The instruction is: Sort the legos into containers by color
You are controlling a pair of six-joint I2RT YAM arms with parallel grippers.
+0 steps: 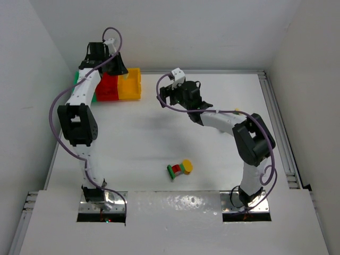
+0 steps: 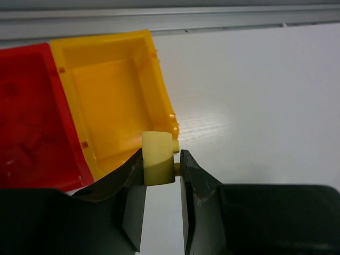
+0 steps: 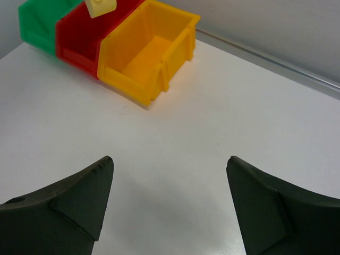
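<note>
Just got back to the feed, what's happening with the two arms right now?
The left gripper is shut on a pale yellow lego at the near rim of the yellow bin, not yet dropped in; the red bin and green bin continue the row. The right gripper is open and empty, hovering above the table, facing the bins. A small cluster of green, red and yellow legos lies unsorted nearer the arm bases.
</note>
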